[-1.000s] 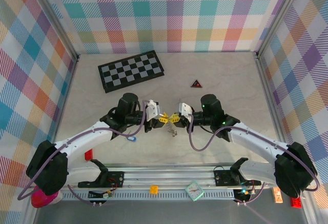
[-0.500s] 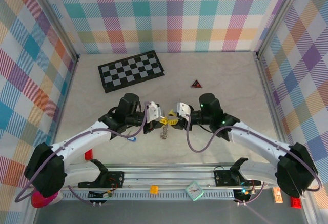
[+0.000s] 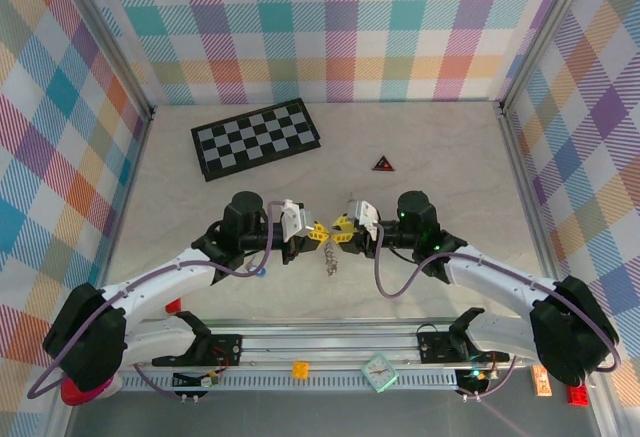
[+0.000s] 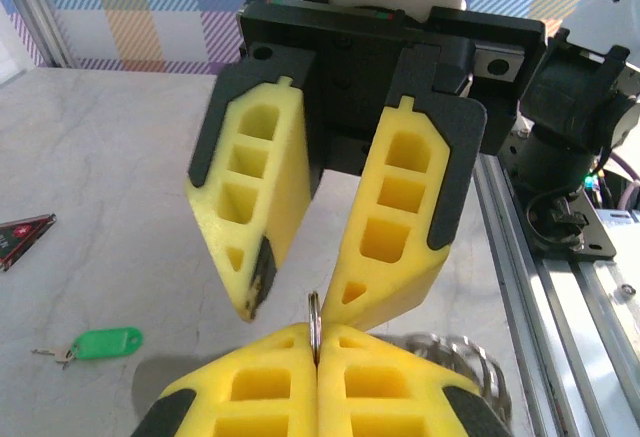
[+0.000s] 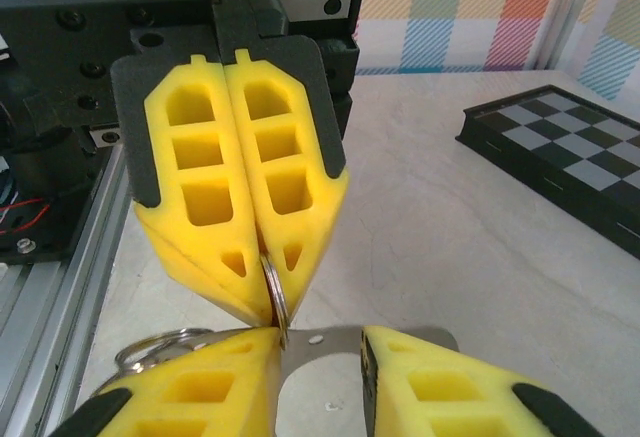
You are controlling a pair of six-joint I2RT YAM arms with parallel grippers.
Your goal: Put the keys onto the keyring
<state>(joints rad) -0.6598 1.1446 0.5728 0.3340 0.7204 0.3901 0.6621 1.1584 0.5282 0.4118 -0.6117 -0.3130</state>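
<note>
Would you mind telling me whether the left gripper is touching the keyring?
Touching. The left wrist view shows the left gripper's closed fingers pinching the keyring, whose thin metal edge sticks up from the seam between them.

Shiny metal keyring (image 5: 275,302), green plastic key (image 4: 105,342), left end effector (image 4: 316,342) pads (image 4: 250,392) matt yellow, smooth table (image 4: 100,207)
</note>
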